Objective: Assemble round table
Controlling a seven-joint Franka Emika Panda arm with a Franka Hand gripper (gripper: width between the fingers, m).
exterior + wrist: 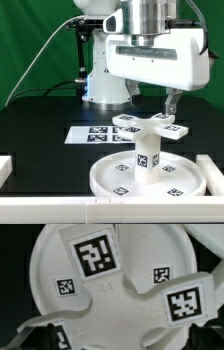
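The large round rimmed disc (pixel 110 178) lies at the front of the black table. The short post (pixel 147 160) stands upright at its middle. The cross-shaped piece (pixel 150 125) sits level on top of the post. My gripper (pixel 153 104) hangs just over the cross-shaped piece, with one dark finger (pixel 172 102) down by its arm on the exterior view's right. In the wrist view the cross-shaped piece (pixel 125 308) fills the frame, with the disc (pixel 40 269) behind it. My gripper (pixel 120 341) is open, and its dark fingertips (pixel 22 336) stand wide apart on either side of the hub.
The marker board (pixel 90 133) lies flat behind the disc. White edge rails run along the front (pixel 40 205), the exterior view's left (pixel 5 168) and the exterior view's right (pixel 214 172). The robot's base (pixel 105 85) stands at the back.
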